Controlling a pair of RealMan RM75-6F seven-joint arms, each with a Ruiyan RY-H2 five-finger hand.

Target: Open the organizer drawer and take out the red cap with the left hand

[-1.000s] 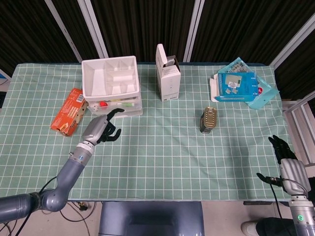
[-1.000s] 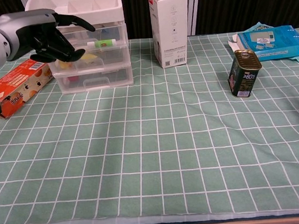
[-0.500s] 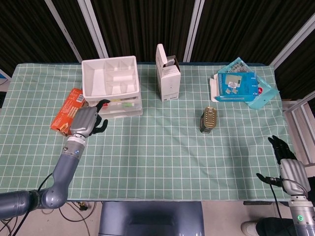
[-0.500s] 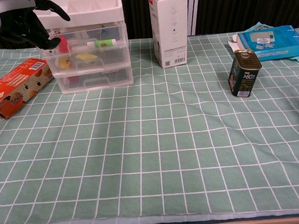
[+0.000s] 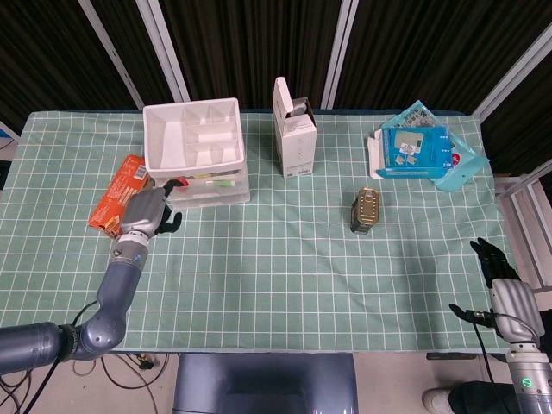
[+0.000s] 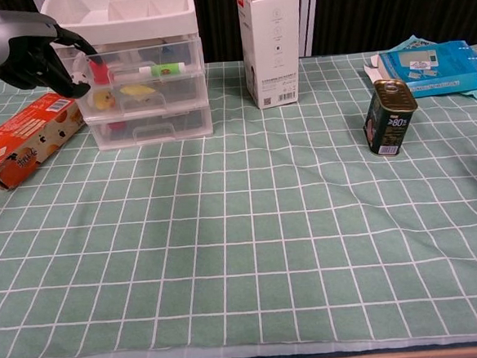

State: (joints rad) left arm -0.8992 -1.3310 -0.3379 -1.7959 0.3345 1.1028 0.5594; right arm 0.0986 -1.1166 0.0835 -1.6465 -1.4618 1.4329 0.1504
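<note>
Fingers (image 6: 60,67) of the left hand (image 6: 27,56) curl at the organizer drawer (image 6: 136,67), holding nothing. Just beside them sits the red cap (image 6: 98,72). The right hand (image 5: 506,285) rests far off, fingers apart.

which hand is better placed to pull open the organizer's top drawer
Left. The left hand is already at the left front corner of the organizer, by the red cap in its top drawer. The right hand sits at the table's far right edge, away from it.
</note>
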